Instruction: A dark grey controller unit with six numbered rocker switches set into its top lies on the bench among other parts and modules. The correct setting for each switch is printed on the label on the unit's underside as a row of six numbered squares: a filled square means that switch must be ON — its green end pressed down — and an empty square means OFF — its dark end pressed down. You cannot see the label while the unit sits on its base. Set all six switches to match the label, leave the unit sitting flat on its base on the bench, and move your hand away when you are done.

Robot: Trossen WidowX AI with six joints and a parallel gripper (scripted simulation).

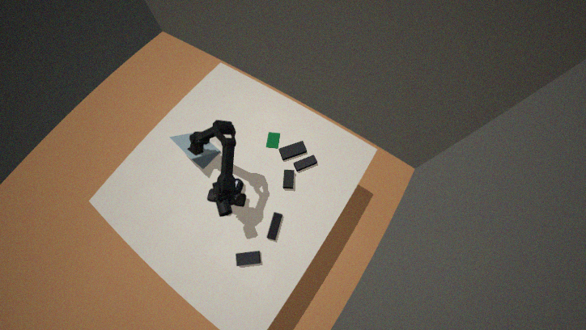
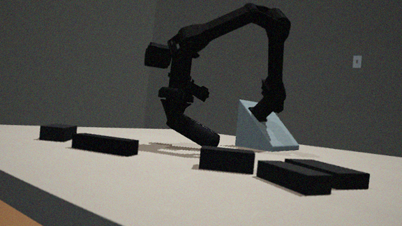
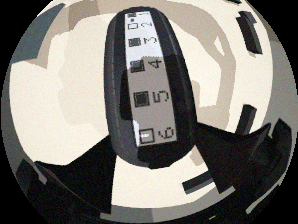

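Note:
The dark grey controller unit (image 1: 231, 202) (image 2: 195, 131) (image 3: 116, 95) is tilted steeply, its lower end at the bench top. My gripper (image 1: 226, 196) (image 2: 180, 97) (image 3: 153, 131) is shut on its upper end, one finger on each side. The label (image 3: 167, 117) on the underside faces the wrist camera, partly in shadow. Squares 1, 3, 4 and 5 look filled; squares 2 and 6 look empty. Number 1 is at the far end and small. The rocker switches are hidden on the side turned away.
Several dark blocks lie on the bench, among them one (image 1: 248, 258) (image 2: 57, 132), a long one (image 1: 274, 226) (image 2: 103, 144) and a short one (image 1: 289, 179) (image 2: 226, 160). A flat green square (image 1: 273, 140) lies beyond them. The arm stands on a blue-grey wedge (image 1: 206, 159) (image 2: 247, 131).

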